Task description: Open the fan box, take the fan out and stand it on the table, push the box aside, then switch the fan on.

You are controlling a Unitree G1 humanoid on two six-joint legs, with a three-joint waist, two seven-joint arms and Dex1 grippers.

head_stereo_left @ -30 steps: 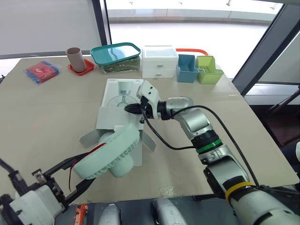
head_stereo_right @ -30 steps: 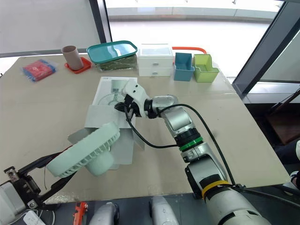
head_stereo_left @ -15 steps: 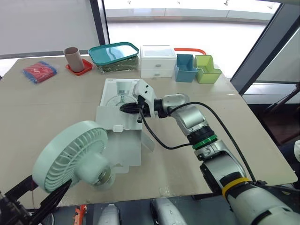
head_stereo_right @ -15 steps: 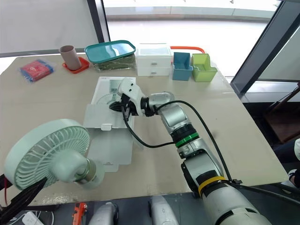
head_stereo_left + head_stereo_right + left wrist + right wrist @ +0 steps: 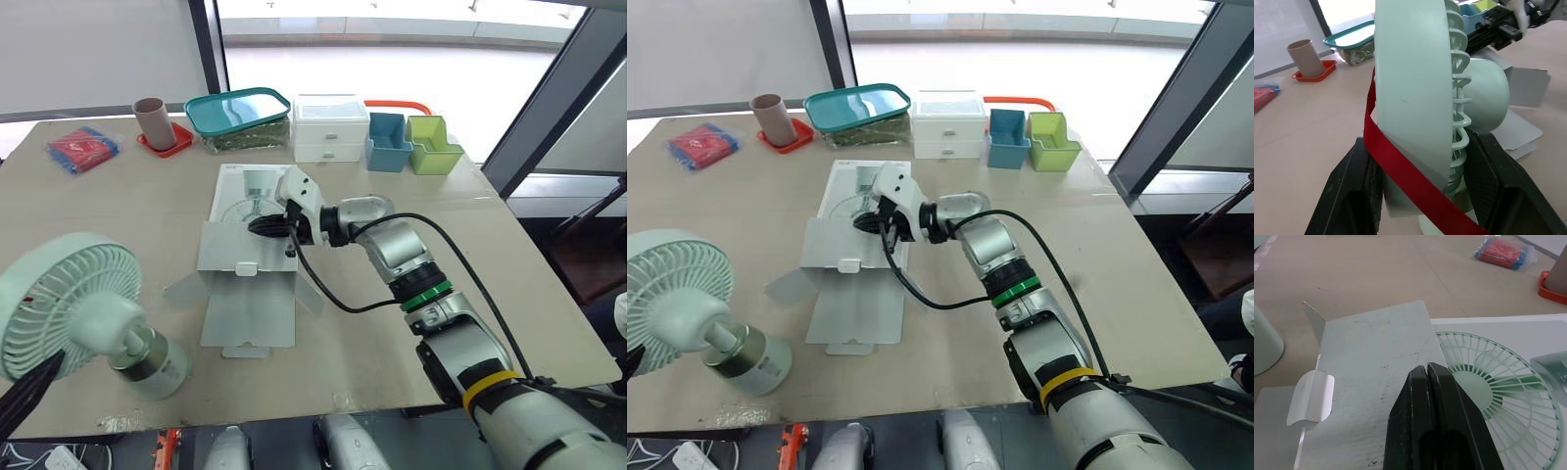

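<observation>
Fan [image 5: 69, 304] looks light, grille fragile; left end effector [image 5: 1422, 161] pinches its head rim, right end effector [image 5: 1429, 396] pressed together over box [image 5: 250, 294].

Beige table [image 5: 118, 225]. Far edge, left to right: red-blue packet [image 5: 81, 150], brown cup [image 5: 152, 119] on red tray [image 5: 174, 143], teal-lidded container [image 5: 240, 116], white drawer unit [image 5: 331, 127], blue bin [image 5: 390, 144], green bin [image 5: 435, 147]. Centre: fan box [image 5: 250, 294], flat, flaps open. Near left edge: fan [image 5: 69, 304], upright; base contact unconfirmed.
</observation>
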